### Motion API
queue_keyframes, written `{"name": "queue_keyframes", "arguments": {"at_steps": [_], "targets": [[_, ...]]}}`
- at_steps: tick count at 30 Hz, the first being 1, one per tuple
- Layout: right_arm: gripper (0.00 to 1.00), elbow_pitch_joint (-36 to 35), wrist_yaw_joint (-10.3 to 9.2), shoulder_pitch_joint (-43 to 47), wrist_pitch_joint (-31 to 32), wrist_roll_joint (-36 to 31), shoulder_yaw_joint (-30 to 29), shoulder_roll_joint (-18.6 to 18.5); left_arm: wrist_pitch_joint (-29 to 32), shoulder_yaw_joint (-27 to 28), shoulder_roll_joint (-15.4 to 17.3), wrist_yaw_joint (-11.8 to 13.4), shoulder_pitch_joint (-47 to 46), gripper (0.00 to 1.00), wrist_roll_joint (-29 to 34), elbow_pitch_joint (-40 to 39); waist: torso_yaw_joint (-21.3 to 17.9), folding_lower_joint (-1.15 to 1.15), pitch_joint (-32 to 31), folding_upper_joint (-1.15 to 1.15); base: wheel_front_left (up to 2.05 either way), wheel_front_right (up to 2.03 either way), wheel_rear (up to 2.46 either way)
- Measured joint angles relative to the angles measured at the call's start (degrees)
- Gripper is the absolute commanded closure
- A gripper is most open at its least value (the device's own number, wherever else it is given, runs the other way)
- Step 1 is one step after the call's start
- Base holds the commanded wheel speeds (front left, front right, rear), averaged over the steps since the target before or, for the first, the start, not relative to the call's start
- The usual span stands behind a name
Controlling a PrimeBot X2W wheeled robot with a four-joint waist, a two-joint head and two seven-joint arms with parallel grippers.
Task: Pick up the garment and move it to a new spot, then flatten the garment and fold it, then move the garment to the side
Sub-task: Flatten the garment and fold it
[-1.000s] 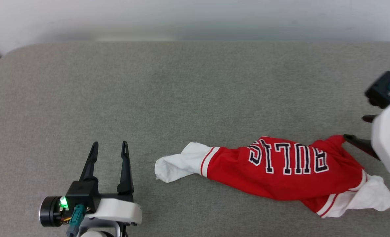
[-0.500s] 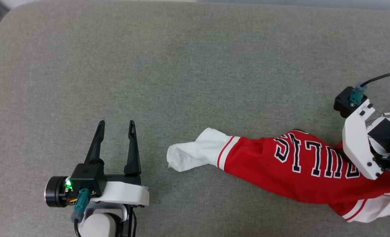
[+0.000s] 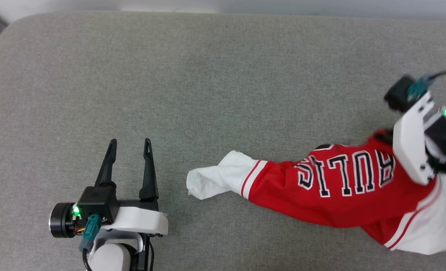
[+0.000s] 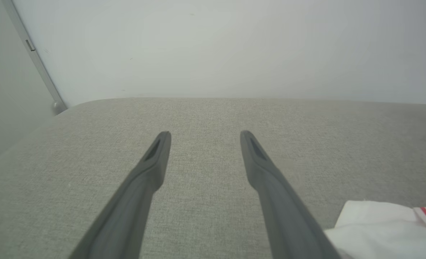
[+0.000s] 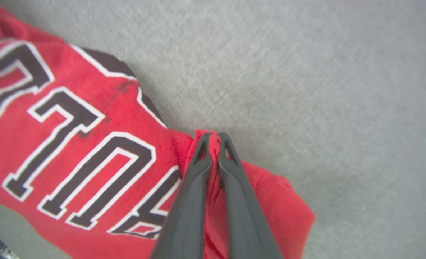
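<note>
The garment (image 3: 339, 199) is a soft red jersey shirt with white short sleeves and red-and-white striped trim. Big black letters with white edges run across it; they look upside down in the head view. The shirt is bunched into a long, wrinkly strip, not flat. One white sleeve (image 3: 211, 180) lies near the left tool (image 3: 129, 140), on its right, not touching it. A red edge is pinched between the pressed-together fingers of the right tool (image 5: 214, 138). The other sleeve (image 3: 430, 229) lies just beside that tool.
</note>
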Motion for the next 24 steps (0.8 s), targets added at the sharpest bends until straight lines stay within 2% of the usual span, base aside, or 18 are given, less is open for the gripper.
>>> {"name": "queue_keyframes", "arguments": {"at_steps": [5, 10, 15, 20, 24], "targets": [[1.0, -1.3, 0.0, -6.3, -5.9, 0.6, -2.7, -0.6, 0.0, -0.4, 0.0, 0.0, 0.2, 0.0, -0.2, -0.1, 0.2, 0.0, -1.1, 0.0, 0.0, 0.0, 0.0], [1.0, 2.3, 0.0, -10.4, -9.9, -0.2, -4.5, 1.0, 0.0, -1.3, 0.0, 0.2, 0.2, 0.0, -0.6, -0.5, 1.3, 0.0, -0.4, 0.0, 0.0, 0.0, 0.0], [1.0, 12.8, 0.0, -10.3, -12.9, -0.8, -4.7, 5.9, 0.0, -2.2, 0.0, 0.4, -0.3, 0.0, -1.0, -0.7, 2.7, 0.0, 1.6, 0.0, 0.0, 0.0, 0.0], [1.0, 25.6, 0.0, -6.5, -11.9, -1.7, -2.0, 10.5, 0.0, -3.2, 0.0, 0.5, -1.7, 0.0, -1.5, -0.6, 4.1, 0.0, 3.6, 0.0, 0.0, 0.0, 0.0], [1.0, 31.1, -0.01, -5.7, -16.0, -0.7, -2.3, 12.8, 0.0, -3.3, 0.0, 0.5, -2.4, 0.0, -1.5, -0.1, 4.8, 0.0, 4.0, 0.0, 0.0, 0.0, 0.0]]}}
